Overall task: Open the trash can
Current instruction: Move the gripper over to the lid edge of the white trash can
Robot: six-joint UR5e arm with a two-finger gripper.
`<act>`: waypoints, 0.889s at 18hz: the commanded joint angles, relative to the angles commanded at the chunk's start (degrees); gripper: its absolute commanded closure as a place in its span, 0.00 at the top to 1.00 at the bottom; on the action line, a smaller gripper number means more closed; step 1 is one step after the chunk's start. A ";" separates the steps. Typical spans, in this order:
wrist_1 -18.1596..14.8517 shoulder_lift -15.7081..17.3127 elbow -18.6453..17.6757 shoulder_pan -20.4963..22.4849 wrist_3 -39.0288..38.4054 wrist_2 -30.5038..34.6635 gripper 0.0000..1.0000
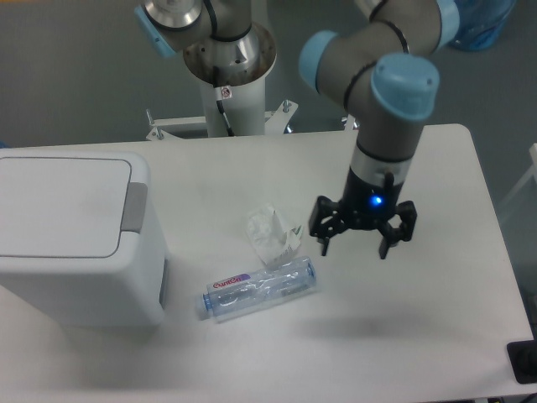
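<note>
The trash can [67, 252] is a large white boxy bin at the left edge of the table. Its flat lid [59, 206] lies down, shut. The grey push-bar [134, 207] runs along the lid's right rim. My gripper [355, 245] hangs over the table's middle right, well to the right of the bin and above the surface. Its black fingers are spread apart and hold nothing.
A crushed clear plastic bottle [260, 290] with a pink label lies between the bin and the gripper. A crumpled clear wrapper [270, 235] sits just behind it. The table [436, 336] ends at right and front. The arm's base post [228, 75] stands at the back.
</note>
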 joint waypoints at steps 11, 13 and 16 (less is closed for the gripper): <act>0.35 9.41 -4.75 -7.03 -8.33 -3.27 1.00; 0.96 10.12 -5.45 -8.00 -12.64 -2.83 1.00; 2.11 10.21 -4.93 -9.75 -14.50 -2.30 1.00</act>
